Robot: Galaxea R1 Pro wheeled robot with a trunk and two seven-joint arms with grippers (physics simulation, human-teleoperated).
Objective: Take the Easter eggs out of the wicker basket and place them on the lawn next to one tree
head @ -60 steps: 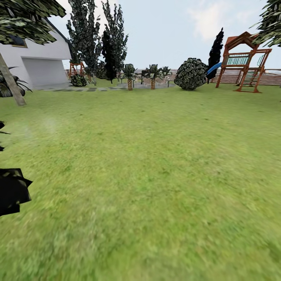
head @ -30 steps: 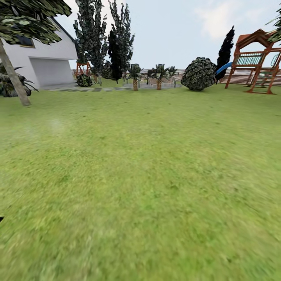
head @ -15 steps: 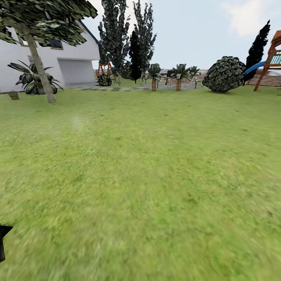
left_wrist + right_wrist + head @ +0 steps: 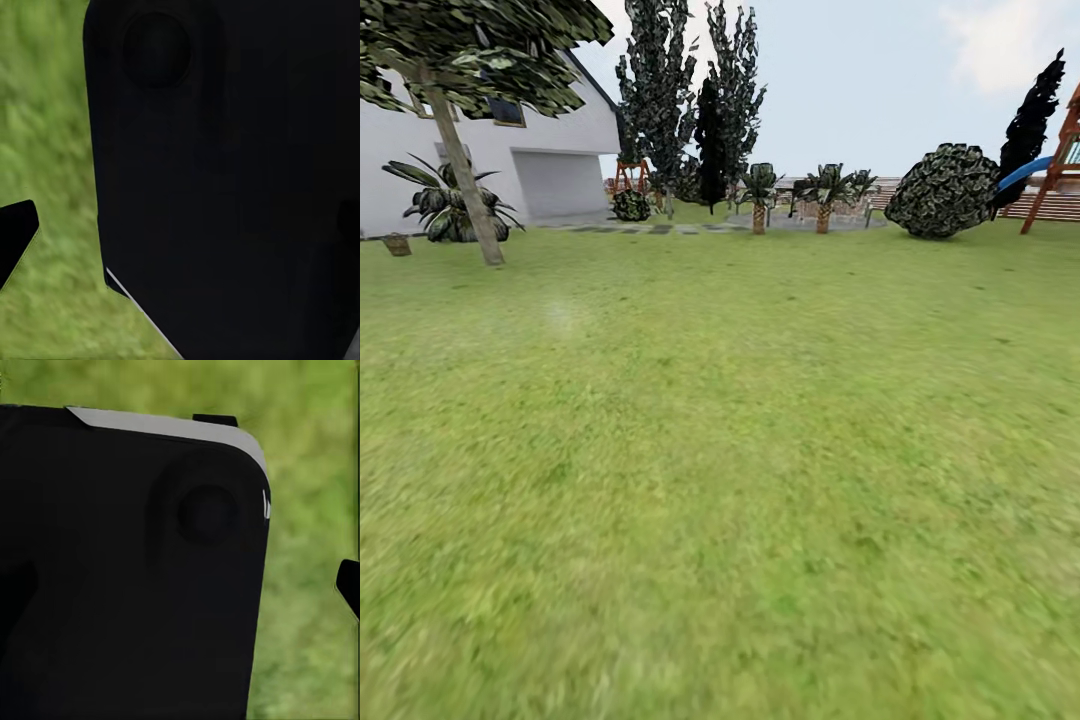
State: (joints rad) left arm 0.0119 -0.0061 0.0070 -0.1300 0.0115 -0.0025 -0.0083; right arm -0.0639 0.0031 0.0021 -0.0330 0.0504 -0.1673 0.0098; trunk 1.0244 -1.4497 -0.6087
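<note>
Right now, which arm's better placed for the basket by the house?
Left, marginally: the wicker basket sits far off at the head view's left, across the lawn. Neither arm reaches; drive closer first.

Black gripper parts block much of the wrist views.

small brown wicker basket (image 4: 397, 244) stands on lawn (image 4: 740, 450).

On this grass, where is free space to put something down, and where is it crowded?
The wide green lawn is bare from the near foreground up to the thin leaning tree trunk and round dark bush. It gets crowded along the far edge: short palms, tall dark trees, white house.
</note>
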